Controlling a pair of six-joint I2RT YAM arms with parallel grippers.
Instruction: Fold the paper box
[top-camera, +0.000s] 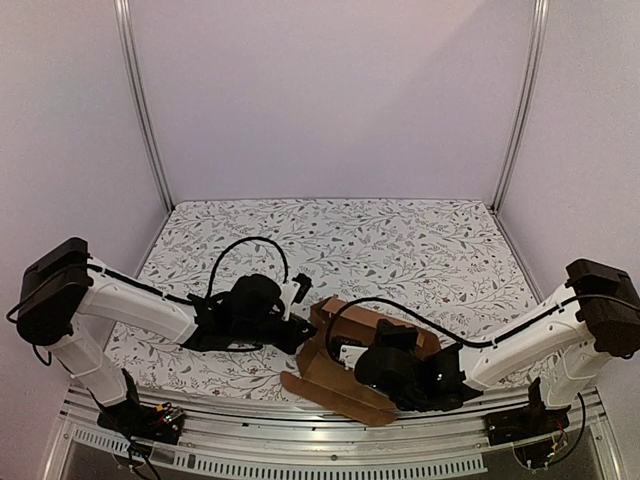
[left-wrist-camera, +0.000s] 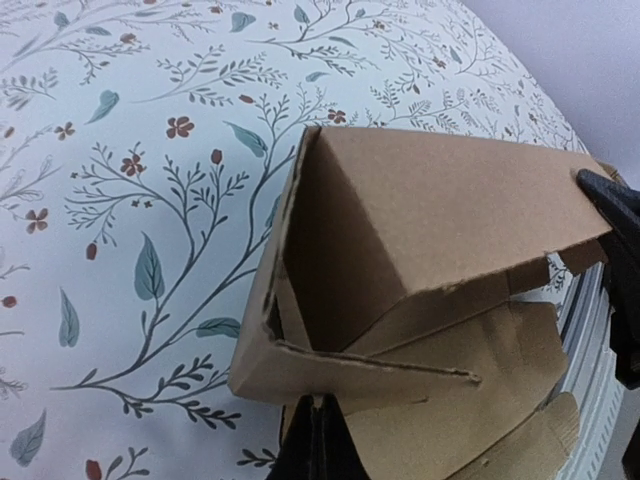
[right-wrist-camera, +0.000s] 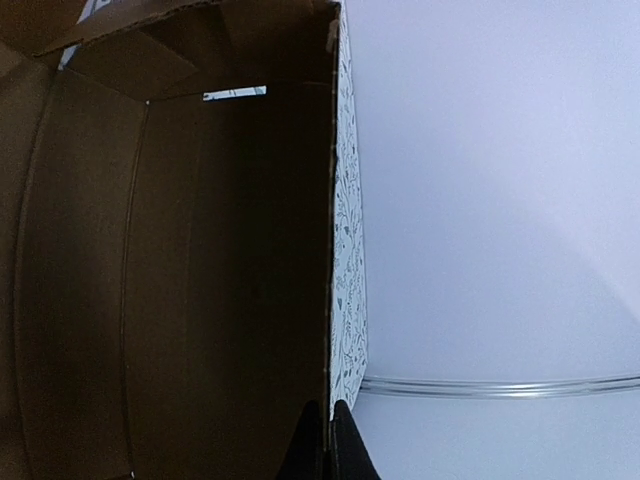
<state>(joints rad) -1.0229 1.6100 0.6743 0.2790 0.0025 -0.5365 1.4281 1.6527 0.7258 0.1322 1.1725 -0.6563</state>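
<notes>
The paper box (top-camera: 345, 365) is plain brown cardboard, partly folded, near the front edge of the table between the two arms. My left gripper (top-camera: 303, 335) is at its left end. In the left wrist view the fingers (left-wrist-camera: 318, 432) are shut on the lower edge of a folded side flap of the box (left-wrist-camera: 400, 250). My right gripper (top-camera: 372, 375) is at the box's right side. In the right wrist view its fingers (right-wrist-camera: 330, 445) pinch the edge of a box wall (right-wrist-camera: 200, 280), with the dark inside of the box to the left.
The table (top-camera: 400, 240) has a white cloth with a leaf and flower print. Metal frame posts (top-camera: 140, 100) stand at the back corners, and a metal rail (top-camera: 300, 450) runs along the front edge. An open flap of the box (top-camera: 335, 398) lies over the front edge.
</notes>
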